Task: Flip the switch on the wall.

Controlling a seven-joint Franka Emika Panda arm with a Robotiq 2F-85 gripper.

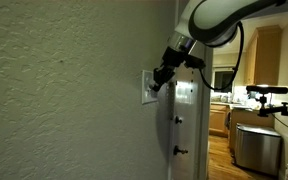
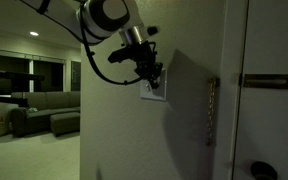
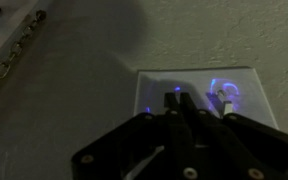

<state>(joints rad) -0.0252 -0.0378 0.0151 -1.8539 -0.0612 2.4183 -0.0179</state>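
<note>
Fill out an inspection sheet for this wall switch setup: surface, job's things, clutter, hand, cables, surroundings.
Surface: textured wall, dimly lit.
Job's things: switch plate mounted on the wall near its corner; which way the switch sits cannot be told.
Clutter: nothing seen.
Hand: hand right at the plate, fingers looking closed together and holding nothing; a blue glow falls on the plate.
Cables: black cable hangs in a loop beside the arm, apart from the wall.
Surroundings: door next to the switch, sofa in the room beyond, kitchen cabinets in an exterior view.
</note>
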